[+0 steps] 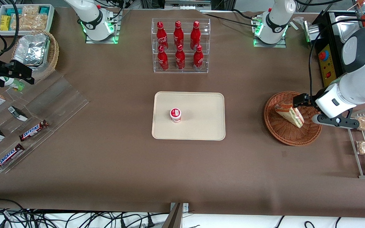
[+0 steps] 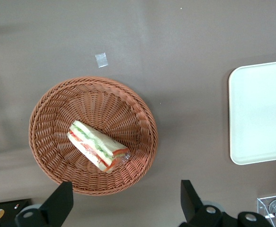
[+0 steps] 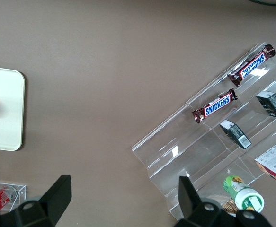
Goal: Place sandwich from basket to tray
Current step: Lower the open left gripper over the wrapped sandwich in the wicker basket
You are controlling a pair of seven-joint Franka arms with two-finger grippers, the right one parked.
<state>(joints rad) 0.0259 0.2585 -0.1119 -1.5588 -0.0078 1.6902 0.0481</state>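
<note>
So the working arm's black two-finger gripper [image 2: 123, 201] is hanging above the round reddish-brown woven wicker basket [image 1: 282, 133], fingers [image 2: 59, 198] spread wide apart with nothing between them. From the wrist camera it's clearly up off the basket, not touching anything.

The small wedge-shaped clear-wrapped sandwich [image 1: 291, 114], pale bread with red, green and yellow filling, is lying on its side inside the basket, roughly in the middle of the weave.

The flat rectangular cream-beige tray [image 1: 201, 109] with rounded corners sits well apart from the basket, toward the middle of the brown table [image 1: 182, 171]. A little white cup with a red lid [image 1: 175, 114] stands on the tray. Farther from the front camera than the tray there's a clear acrylic rack [image 1: 180, 46] holding six red bottles.
</note>
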